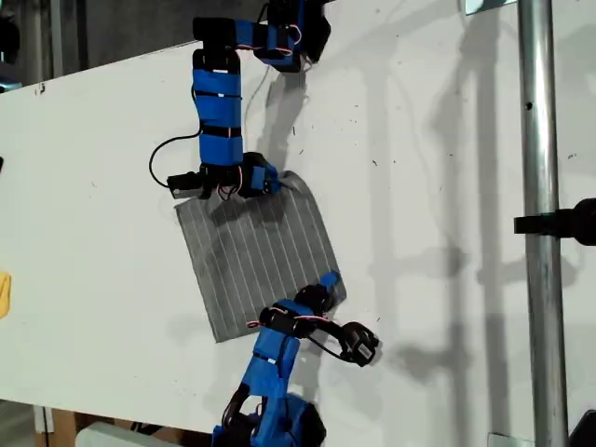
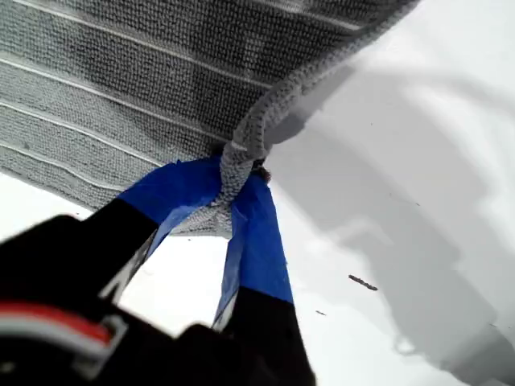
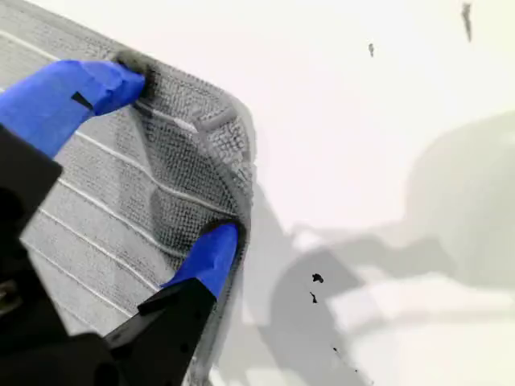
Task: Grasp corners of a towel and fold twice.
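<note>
Lying flat on the white worktop [image 1: 93, 186], just toward 9 o'clock of centre in the exterior view: the towel [image 1: 261, 261], grey with fine pale stripes, turned a little askew. Reaching onto it from 12 o'clock of that view, one blue arm [image 1: 219, 102], tip at the towel's 12 o'clock edge near the 1 o'clock corner; from 6 o'clock, another blue arm [image 1: 275, 349], tip at the 4 o'clock corner. The first wrist view is from the 12 o'clock arm, the second from the 6 o'clock arm. Pinched tight on the towel with my first end effector [image 2: 237, 181]: blue jaws closed narrow on the rolled hem at a corner, cloth there raised off the worktop and casting a shadow beneath, the rest of the striped cloth spreading away beyond the jaws. Spread fairly wide, my second end effector [image 3: 173, 161]: one blue tip pressing on top of the cloth, the other down at the towel's edge, a puckered ridge of fabric between them, not clamped. Just beside that ridge, a rounded corner [image 3: 229, 112] flat on the worktop. Standing at 3 o'clock of the exterior view, well apart from the towel, an upright metal pole [image 1: 540, 233].
</note>
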`<state>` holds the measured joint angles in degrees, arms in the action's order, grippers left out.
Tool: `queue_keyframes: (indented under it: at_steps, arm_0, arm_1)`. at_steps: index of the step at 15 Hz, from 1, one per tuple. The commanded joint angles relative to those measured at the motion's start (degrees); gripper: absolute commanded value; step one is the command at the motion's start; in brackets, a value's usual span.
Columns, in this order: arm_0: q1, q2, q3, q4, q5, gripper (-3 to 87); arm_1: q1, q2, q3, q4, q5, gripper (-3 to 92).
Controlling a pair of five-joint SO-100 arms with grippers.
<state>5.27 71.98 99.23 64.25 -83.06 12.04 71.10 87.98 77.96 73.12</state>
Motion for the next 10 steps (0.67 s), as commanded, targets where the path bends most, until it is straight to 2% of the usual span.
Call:
queue_keyframes:
  at_steps: [1,2,6,10]
  arm_0:
    - [-1.76,-1.14,2.29,-2.37,-2.29,5.4]
    - [-1.85,0.0,3.08,-2.2,-2.46,-2.7]
    - [-1.93,4.39,3.43,1.67,-2.81,-2.9]
    - [-1.32,12.04,1.93,9.05,-4.75,0.2]
  arm_1:
    - [-0.44,4.66,-2.46,0.79,-0.26,-0.2]
    - [-0.44,4.66,-2.37,0.79,-0.26,-0.2]
    - [-0.79,5.1,-2.2,0.44,-0.44,-0.2]
    - [-5.36,8.7,-2.02,1.85,0.26,-0.2]
